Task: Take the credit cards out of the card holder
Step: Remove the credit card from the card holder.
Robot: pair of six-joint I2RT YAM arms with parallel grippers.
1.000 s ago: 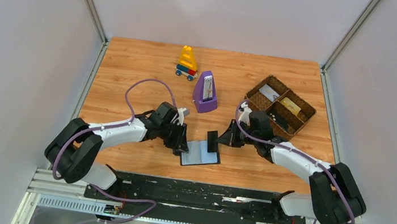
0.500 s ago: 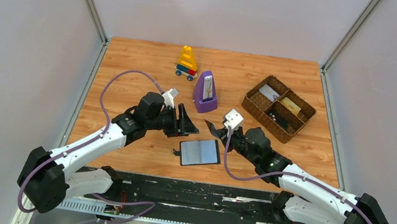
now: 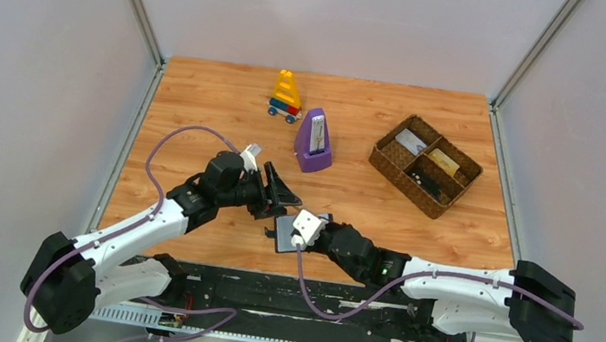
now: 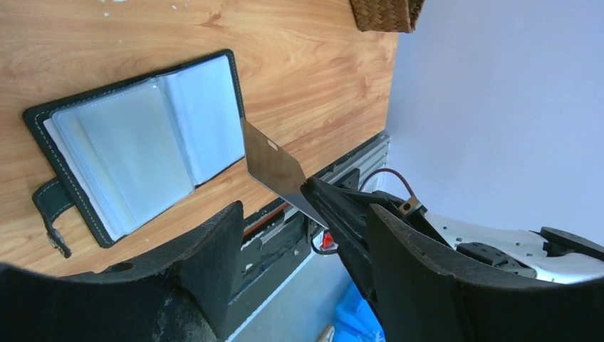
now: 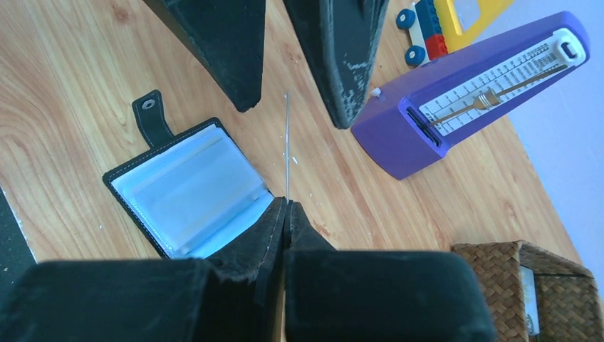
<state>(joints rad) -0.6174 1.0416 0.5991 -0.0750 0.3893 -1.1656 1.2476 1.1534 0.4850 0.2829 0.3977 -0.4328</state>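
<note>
The card holder (image 4: 135,142) lies open on the wood, its clear pockets facing up; it also shows in the right wrist view (image 5: 189,189). From above, my right wrist hides most of it. My right gripper (image 5: 287,206) is shut on a thin dark grey credit card (image 4: 274,167), held on edge well above the holder. My left gripper (image 3: 284,193) is open with nothing in it. Its fingers (image 5: 228,50) flank the far end of the card without touching it.
A purple metronome (image 3: 313,142) stands behind the grippers, and a toy of coloured blocks (image 3: 286,96) is further back. The brown woven tray (image 3: 388,160) at the right holds a pale card (image 3: 412,141) and a yellow-orange card (image 3: 444,162).
My right arm has swung left over the card holder, keeping the card pinched. My left gripper has lifted off the holder and opened wide.
</note>
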